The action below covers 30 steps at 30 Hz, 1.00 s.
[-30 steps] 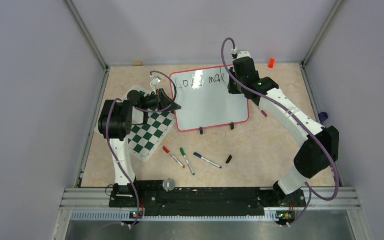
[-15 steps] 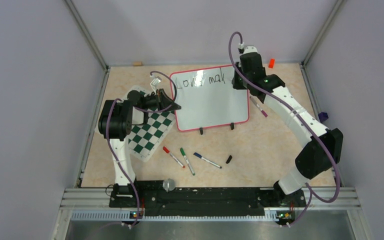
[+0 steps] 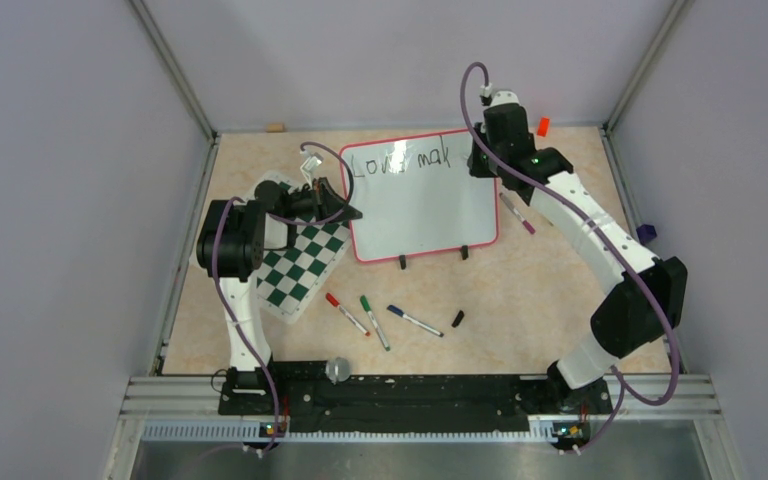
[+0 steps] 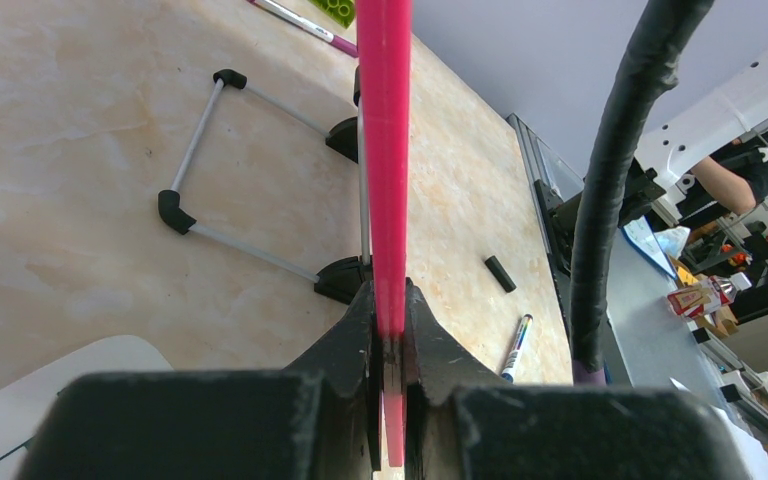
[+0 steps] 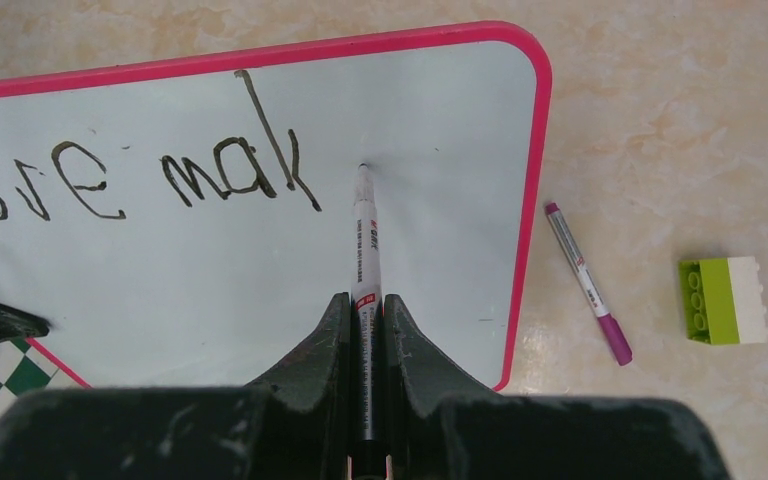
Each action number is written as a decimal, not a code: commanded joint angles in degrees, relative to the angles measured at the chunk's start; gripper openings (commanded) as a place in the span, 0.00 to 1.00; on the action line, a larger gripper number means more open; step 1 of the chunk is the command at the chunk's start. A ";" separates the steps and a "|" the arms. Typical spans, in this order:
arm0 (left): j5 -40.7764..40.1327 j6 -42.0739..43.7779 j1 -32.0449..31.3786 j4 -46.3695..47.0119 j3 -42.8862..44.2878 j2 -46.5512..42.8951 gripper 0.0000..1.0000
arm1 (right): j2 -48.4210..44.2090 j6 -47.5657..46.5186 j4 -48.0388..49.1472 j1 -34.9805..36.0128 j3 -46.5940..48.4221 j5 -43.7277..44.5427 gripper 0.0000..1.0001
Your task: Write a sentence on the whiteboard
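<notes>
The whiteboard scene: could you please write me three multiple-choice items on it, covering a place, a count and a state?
1. Where does the purple marker lie?
A. On the whiteboard
B. On the table, right of the whiteboard
C. Under the whiteboard
2. How many loose markers lie in a row before the whiteboard's feet?
A. One
B. Five
C. Three
3. What is the right gripper doing?
A. Shut on the black marker
B. Standing open
C. Shut on the whiteboard's frame

Answers: 1 B, it rests on bare table beside the red frame; 2 C, the red marker, green marker and blue marker; 3 A, its jaws pinch the barrel.
</notes>
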 commanded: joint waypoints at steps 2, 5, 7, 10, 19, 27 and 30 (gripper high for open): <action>1.53 2.96 -0.31 7.45 0.32 -0.66 0.00 | -2.50 -1.26 0.87 -0.62 2.68 0.21 0.00; 1.54 2.96 -0.30 7.45 0.35 -0.62 0.00 | -2.44 -1.45 0.87 -0.64 2.49 0.30 0.00; 1.49 2.96 -0.24 7.45 0.36 -0.64 0.00 | -2.29 -1.49 0.87 -0.60 2.39 0.30 0.00; 1.54 2.96 -0.31 7.45 0.32 -0.67 0.00 | -2.28 -1.55 0.91 -0.62 2.33 0.37 0.00; 1.54 2.92 -0.25 7.45 0.45 -0.49 0.00 | -2.34 -1.52 0.94 -0.63 1.45 0.35 0.00; 1.54 2.70 -0.28 7.45 0.58 -0.38 0.00 | -2.61 -1.54 1.52 -0.61 1.05 -0.44 0.00; 1.50 2.68 -0.25 7.45 0.58 -0.40 0.00 | -2.74 -1.70 1.55 -0.64 0.84 -1.04 0.00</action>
